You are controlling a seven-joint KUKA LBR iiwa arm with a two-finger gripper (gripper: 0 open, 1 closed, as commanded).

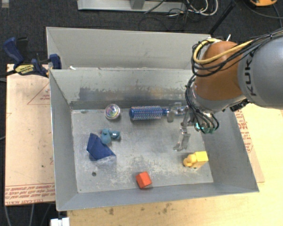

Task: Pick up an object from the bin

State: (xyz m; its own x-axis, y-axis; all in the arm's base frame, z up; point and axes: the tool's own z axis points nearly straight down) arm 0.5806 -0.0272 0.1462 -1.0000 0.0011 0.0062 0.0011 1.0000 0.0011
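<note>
Mostly the trouble is the arm (269, 72): it is cut off at 3 o'clock, and its orange cover (217, 74) hides the pincer's base and part of the bin's (61, 140) wall at 2 o'clock. Black lettering on the arm starts "KU"; the rest runs out of view.

Under the cover, the pincer (177, 130) hangs over the bin floor at about 2 o'clock from the middle. It looks spread. One finger (175, 112) points toward 9 o'clock and the other (181, 141) toward 6 o'clock, with bare floor between them. The first tip lies at the handle end of a blue brush (148, 113), which rests along the back wall at 12 o'clock. Whether they touch cannot be told. A yellow block (195, 159) lies just beside the lower fingertip, at its 5 o'clock, and apart from it.

A shiny round disc (112, 111) sits at 11 o'clock, just left of the brush; its kind is hard to make out. A small teal piece (109, 135) lies at 9 o'clock, touching a dark blue cloth (99, 148) at 8 o'clock. A red block (143, 179) sits at 6 o'clock, near the front wall.
</note>
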